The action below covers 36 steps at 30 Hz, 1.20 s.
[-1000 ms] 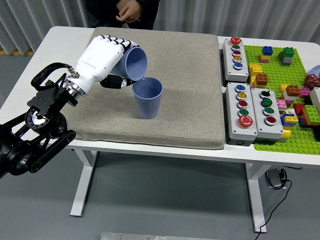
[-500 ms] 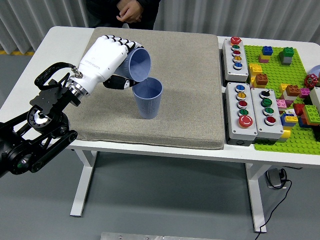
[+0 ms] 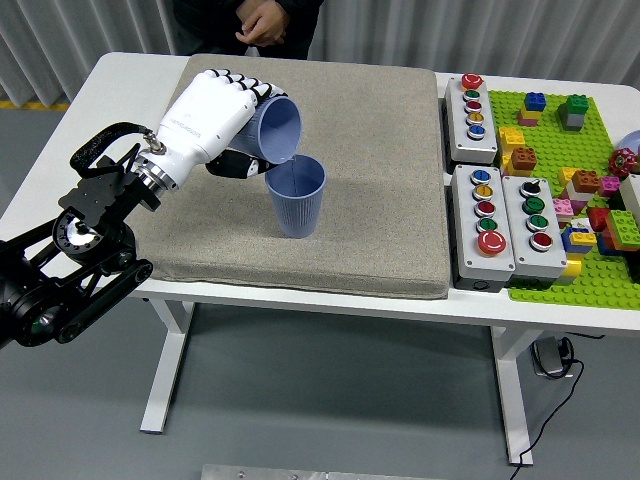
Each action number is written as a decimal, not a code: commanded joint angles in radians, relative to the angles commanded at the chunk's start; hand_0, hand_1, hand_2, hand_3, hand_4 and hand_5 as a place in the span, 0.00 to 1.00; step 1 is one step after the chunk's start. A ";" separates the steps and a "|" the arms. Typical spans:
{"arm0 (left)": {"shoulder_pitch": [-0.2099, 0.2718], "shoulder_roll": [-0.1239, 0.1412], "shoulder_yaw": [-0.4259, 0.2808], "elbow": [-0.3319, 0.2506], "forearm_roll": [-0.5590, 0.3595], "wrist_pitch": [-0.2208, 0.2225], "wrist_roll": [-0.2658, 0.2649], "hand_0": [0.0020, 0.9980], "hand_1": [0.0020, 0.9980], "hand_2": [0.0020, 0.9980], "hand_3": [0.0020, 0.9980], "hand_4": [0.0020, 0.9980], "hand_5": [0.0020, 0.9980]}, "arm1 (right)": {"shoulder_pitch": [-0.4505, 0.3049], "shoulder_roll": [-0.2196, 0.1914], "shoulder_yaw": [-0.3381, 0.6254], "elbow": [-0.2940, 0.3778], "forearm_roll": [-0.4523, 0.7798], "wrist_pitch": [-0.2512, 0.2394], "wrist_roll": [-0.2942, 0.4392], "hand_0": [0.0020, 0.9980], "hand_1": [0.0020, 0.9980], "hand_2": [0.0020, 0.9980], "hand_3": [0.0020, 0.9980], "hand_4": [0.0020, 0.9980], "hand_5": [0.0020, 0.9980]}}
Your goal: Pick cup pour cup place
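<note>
The robot's left hand (image 3: 212,112) grips a blue cup (image 3: 275,128), tilted with its mouth over a second blue cup (image 3: 296,195) standing upright on the grey mat (image 3: 370,200) at its 5 o'clock. A person's hands (image 3: 262,20) wait at the surface's (image 3: 120,90) 12 o'clock edge.

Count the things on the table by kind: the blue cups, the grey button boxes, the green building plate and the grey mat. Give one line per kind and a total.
Blue cups: 2, a tilted cup in the left robot hand and an upright cup
Button boxes: 3
Green building plate: 1
Grey mat: 1
Total: 7
</note>
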 joint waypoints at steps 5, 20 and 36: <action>-0.007 0.007 0.012 -0.006 0.000 -0.006 0.008 0.52 0.49 0.49 0.51 0.79 0.09 | 0.000 0.000 0.000 0.000 -0.001 0.000 0.000 0.70 0.64 0.60 0.60 0.00 0.24; -0.041 0.038 0.066 -0.025 0.000 -0.008 0.079 0.52 0.49 0.49 0.51 0.79 0.09 | -0.006 0.002 -0.004 0.000 0.005 -0.003 0.000 0.70 0.64 0.60 0.60 0.00 0.24; -0.057 0.057 0.094 -0.034 0.000 -0.008 0.081 0.52 0.49 0.49 0.51 0.80 0.10 | -0.011 0.002 -0.005 0.001 0.005 -0.002 -0.001 0.70 0.64 0.59 0.59 0.00 0.24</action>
